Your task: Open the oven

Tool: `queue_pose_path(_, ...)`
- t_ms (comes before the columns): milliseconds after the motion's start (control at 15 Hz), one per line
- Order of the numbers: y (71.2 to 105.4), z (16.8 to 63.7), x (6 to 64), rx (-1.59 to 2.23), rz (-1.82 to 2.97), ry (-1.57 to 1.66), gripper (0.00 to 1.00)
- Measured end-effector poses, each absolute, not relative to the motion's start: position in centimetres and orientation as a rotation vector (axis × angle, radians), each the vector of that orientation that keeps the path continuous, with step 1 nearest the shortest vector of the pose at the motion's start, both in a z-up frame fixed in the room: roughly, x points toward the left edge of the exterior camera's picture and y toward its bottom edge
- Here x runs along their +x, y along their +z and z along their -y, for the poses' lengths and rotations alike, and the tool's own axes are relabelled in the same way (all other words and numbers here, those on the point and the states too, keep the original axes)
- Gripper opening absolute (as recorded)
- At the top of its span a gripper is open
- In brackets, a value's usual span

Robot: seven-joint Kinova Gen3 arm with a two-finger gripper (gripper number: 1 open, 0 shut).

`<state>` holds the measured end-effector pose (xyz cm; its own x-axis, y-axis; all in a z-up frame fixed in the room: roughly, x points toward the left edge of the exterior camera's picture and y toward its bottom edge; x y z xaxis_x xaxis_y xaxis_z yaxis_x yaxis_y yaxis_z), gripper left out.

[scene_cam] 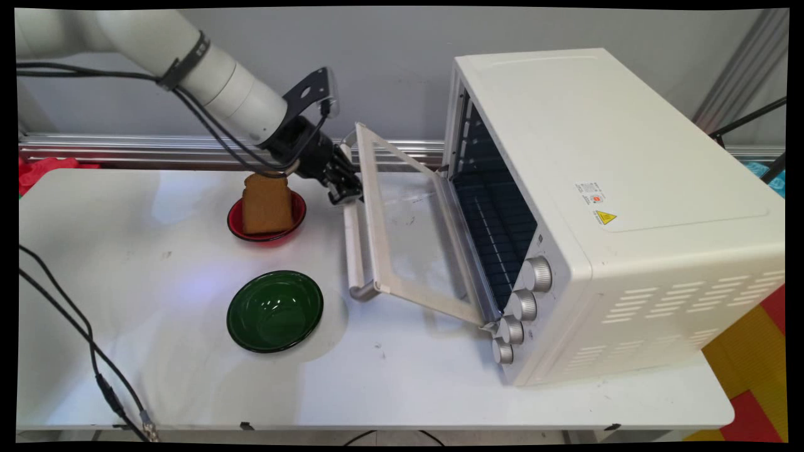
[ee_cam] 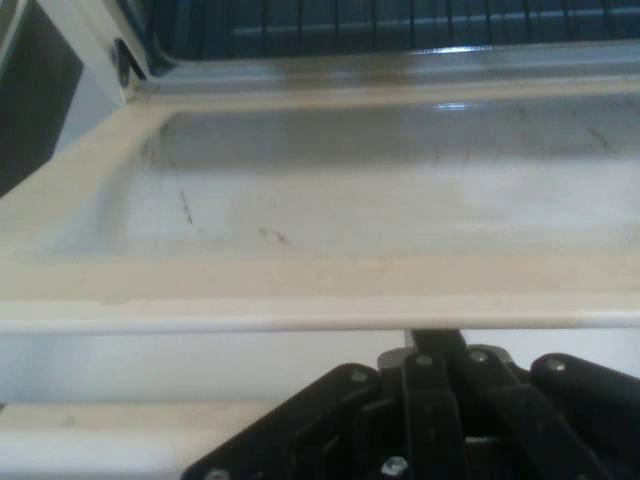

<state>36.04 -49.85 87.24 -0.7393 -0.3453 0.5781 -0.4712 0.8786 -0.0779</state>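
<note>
**Claw at the handle of the open oven door**

White table (scene_cam: 188, 389), scuffed here and there, near edge runs along the bottom; black cables (scene_cam: 81, 333) trail across the near left corner. Bare surface along the front and left. Near-middle sits a green bowl (scene_cam: 275, 311), empty, well apart from everything. Behind it a red bowl (scene_cam: 267, 220) with a slice of toast (scene_cam: 267, 204) leaning upright in it.

Right half of the table carries a big white toaster oven (scene_cam: 628, 213), set at an angle, four knobs (scene_cam: 521, 307) down its front corner; its right end comes close to the table's right edge. Oven door (scene_cam: 408, 232) hangs open, tilted down toward the left, glass pane showing table through it. Door handle (scene_cam: 353, 245), a pale bar, runs along the door's outer edge.

Claw (scene_cam: 344, 188) is at the far end of that handle, just beside the red bowl. In the hand view the door's outer edge crosses right above the linkage; fingertips hidden behind it, so cannot tell whether they are apart or together.

Behind: metal rail (scene_cam: 125, 147) along the table's far edge, then grey wall (scene_cam: 377, 63). Red and yellow floor mats (scene_cam: 754, 351) lower right.
</note>
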Motion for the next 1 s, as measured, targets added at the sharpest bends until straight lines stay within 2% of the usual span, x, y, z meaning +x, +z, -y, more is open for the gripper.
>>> queue_pose_path(1000, 82.7, 48.6, 39.3, 0.651, 2.417, 0.234, 0.0)
